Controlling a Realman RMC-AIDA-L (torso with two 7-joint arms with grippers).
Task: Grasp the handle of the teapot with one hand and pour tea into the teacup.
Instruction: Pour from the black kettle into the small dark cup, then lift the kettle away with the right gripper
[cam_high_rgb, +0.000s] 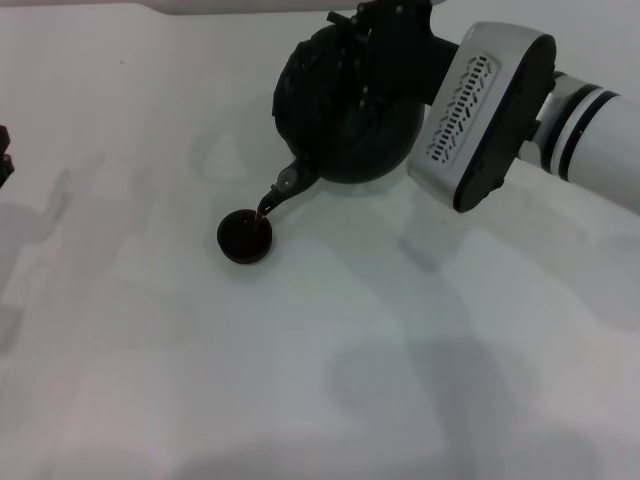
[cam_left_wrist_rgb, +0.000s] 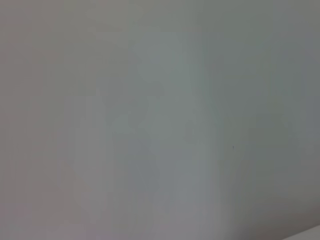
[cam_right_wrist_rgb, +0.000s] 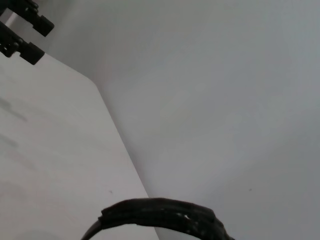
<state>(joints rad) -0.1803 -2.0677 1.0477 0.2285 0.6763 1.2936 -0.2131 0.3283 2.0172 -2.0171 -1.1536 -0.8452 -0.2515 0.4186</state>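
The black teapot hangs tilted above the white table, its silvery-tipped spout pointing down and left. A thin reddish-brown stream of tea runs from the spout into the small dark teacup just below it. My right gripper is shut on the handle at the pot's top, and its black fingers hide most of the handle in the head view. The right wrist view shows part of the ribbed black handle. My left gripper stays parked at the far left edge, open.
The white table spreads around the cup with nothing else standing on it. The right arm's white and grey wrist housing reaches in from the upper right. The left gripper shows far off in the right wrist view.
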